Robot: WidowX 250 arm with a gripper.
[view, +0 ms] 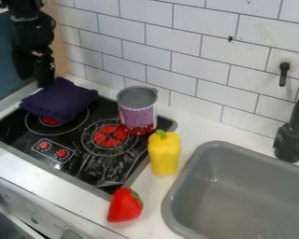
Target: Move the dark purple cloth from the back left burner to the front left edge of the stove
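Black tool (pixel 45 83) at the back edge of the purple cloth (pixel 60 100); cannot tell whether open, closed or gripping it. Pot (pixel 138 114) right of cloth.

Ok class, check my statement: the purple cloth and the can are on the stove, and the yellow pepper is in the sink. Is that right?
Not quite: the camera view shows the yellow pepper on the counter, between the stove and the sink, not in it. The purple cloth and the can are on the stove, as stated.
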